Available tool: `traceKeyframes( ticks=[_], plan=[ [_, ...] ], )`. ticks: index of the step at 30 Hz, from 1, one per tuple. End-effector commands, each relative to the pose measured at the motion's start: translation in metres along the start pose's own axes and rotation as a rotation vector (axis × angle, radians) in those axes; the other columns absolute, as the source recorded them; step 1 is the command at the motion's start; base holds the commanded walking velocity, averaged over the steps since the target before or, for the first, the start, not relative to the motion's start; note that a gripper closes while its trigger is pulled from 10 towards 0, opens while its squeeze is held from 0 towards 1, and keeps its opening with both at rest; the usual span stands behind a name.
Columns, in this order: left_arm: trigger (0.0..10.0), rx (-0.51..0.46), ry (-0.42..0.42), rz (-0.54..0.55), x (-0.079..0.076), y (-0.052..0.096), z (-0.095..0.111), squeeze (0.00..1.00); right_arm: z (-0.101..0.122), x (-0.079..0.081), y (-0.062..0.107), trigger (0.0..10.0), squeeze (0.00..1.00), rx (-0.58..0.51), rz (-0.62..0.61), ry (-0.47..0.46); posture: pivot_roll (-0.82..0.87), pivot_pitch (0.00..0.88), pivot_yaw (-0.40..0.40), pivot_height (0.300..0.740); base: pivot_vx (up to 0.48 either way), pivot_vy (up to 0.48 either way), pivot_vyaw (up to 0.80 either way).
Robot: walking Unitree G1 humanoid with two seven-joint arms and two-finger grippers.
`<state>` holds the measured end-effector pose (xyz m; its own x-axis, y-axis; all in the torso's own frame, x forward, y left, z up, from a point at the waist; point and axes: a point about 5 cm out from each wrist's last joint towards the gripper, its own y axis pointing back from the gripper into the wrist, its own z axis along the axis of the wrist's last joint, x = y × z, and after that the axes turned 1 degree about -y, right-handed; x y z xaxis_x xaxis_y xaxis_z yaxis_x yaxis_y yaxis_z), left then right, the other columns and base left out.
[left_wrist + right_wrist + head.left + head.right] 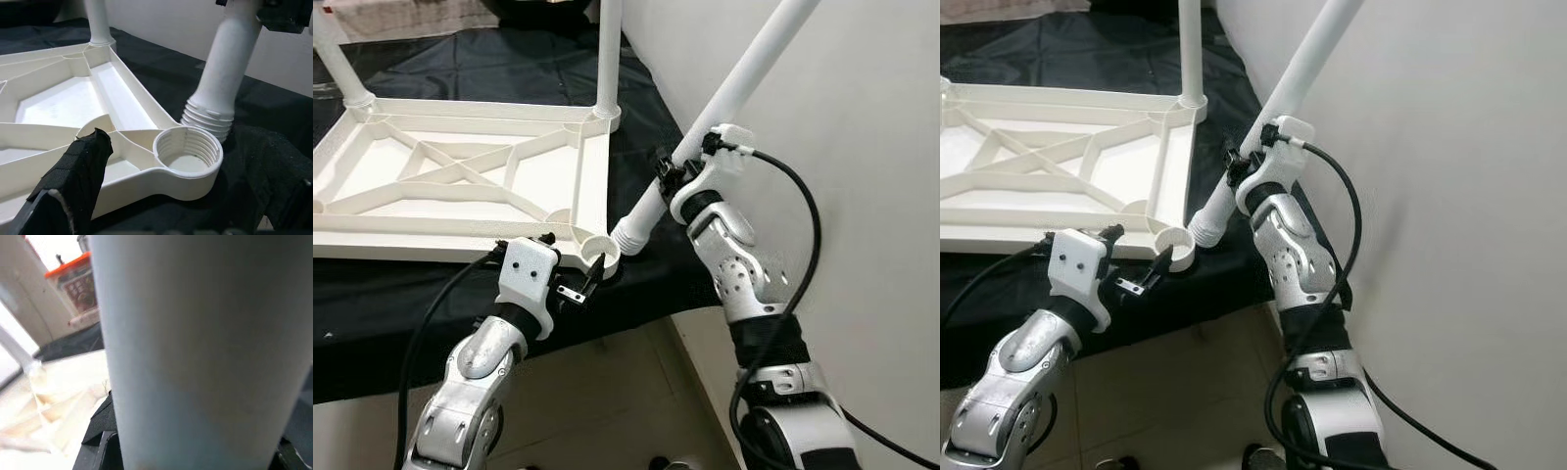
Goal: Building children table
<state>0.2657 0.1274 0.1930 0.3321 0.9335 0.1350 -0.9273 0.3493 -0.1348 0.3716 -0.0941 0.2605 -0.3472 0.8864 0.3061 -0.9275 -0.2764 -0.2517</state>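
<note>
Legs: two already stand up in the upside-down tabletop point(460, 176) on the black-draped counter point(636, 117). Right end effector point(680, 171) grips a third leg point(705, 127), tilted, threaded end beside the empty socket point(188, 154). Left end effector point(582, 284) sits open at that corner. Wrist cam shows socket threads up close.
</note>
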Motion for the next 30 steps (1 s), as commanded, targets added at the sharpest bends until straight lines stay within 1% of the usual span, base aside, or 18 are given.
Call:
traceKeyframes(
  ticks=[1, 2, 3, 5, 7, 8, 10, 16, 24, 30],
  plan=[
    [10.0, 0.016, 0.006, -0.006, -0.004, 0.001, -0.006, 0.0, 0.015, -0.001, 0.002, 10.0, 0.0, -0.083, 0.021, 0.09, 0.05, 0.182, -0.062, 0.74, 0.0, 0.0, 0.0],
    [10.0, 0.016, 0.006, -0.006, -0.004, 0.001, -0.006, 0.0, 0.015, -0.001, 0.002, 10.0, 0.0, -0.083, 0.021, 0.09, 0.05, 0.182, -0.062, 0.74, 0.0, 0.0, 0.0],
    [10.0, 0.009, 0.013, -0.009, -0.006, 0.001, -0.005, 0.0, 0.031, -0.009, 0.003, 10.0, 0.0, -0.149, 0.006, 0.163, 0.05, 0.163, -0.059, 0.74, 0.0, 0.0, 0.0],
    [10.0, -0.004, 0.024, -0.014, -0.011, 0.0, -0.004, 0.0, 0.057, -0.021, 0.006, 10.0, 0.0, -0.248, -0.027, 0.241, 0.05, 0.131, -0.055, 0.74, 0.0, 0.0, 0.0],
    [10.0, -0.013, 0.03, -0.019, -0.015, 0.0, -0.003, 0.0, 0.069, -0.027, 0.011, 10.0, 0.0, -0.301, -0.042, 0.273, 0.05, 0.113, -0.048, 0.74, 0.0, 0.0, 0.33],
    [10.0, -0.013, 0.03, -0.019, -0.015, 0.0, -0.003, 0.0, 0.069, -0.027, 0.011, 10.0, 0.0, -0.301, -0.042, 0.273, 0.05, 0.113, -0.048, 0.74, 0.0, 0.0, 0.67],
    [10.0, -0.017, 0.033, -0.021, -0.016, -0.003, -0.004, 0.0, 0.072, -0.028, 0.017, 10.0, 0.0, -0.314, -0.053, 0.286, 0.04, 0.097, -0.04, 0.74, 0.0, 0.0, 0.73],
    [10.0, -0.027, 0.038, -0.027, -0.017, -0.005, -0.004, 0.0, 0.07, -0.028, 0.021, 10.0, 0.0, -0.322, -0.065, 0.293, 0.05, 0.075, -0.032, 0.74, 0.0, 0.0, 0.8],
    [10.0, -0.039, 0.04, -0.03, -0.018, -0.008, -0.003, 0.0, 0.069, -0.031, 0.02, 10.0, 0.0, -0.335, -0.087, 0.302, 0.05, 0.064, -0.036, 0.74, 0.0, 0.0, 0.8],
    [10.0, -0.047, 0.04, -0.011, -0.017, -0.009, -0.002, 0.0, 0.061, -0.032, 0.019, 10.0, 0.0, -0.321, -0.084, 0.307, 0.05, 0.057, -0.048, 0.74, 0.0, 0.0, 0.8]
  ],
)
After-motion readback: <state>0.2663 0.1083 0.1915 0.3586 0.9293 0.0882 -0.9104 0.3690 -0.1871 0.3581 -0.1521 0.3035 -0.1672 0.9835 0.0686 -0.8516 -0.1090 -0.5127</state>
